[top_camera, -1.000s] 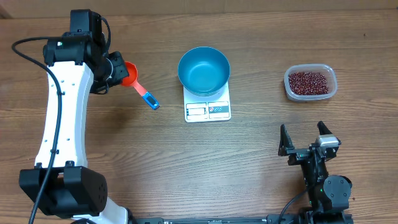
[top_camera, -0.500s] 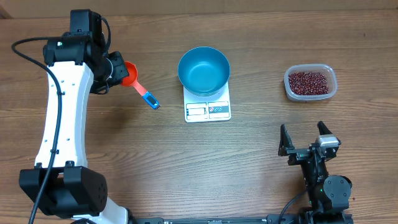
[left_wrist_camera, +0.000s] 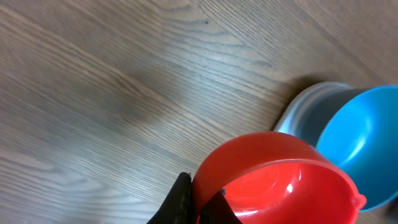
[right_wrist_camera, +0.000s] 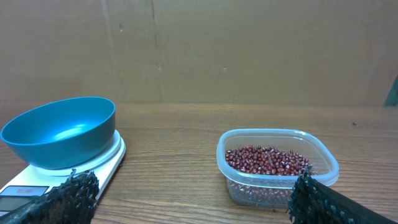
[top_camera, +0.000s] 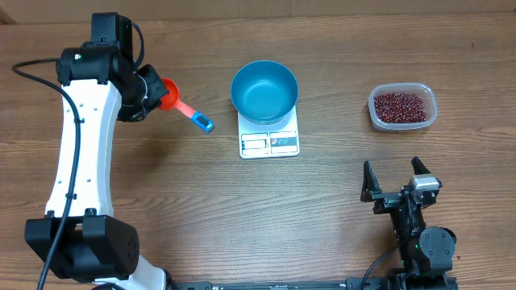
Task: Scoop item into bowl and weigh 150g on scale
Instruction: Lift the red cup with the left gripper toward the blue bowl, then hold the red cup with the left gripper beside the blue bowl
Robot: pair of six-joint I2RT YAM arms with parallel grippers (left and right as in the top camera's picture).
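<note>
I had my left gripper (top_camera: 152, 90) clamped on the red plastic scoop (top_camera: 168, 95), far left; right gripper (top_camera: 396, 179) gaped wide, empty.

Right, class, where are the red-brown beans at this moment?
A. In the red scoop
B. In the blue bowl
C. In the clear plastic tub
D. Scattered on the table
C: the beans all lie in the clear tub at the right of the table, while the blue bowl on the scale and the red scoop show bare insides.
</note>
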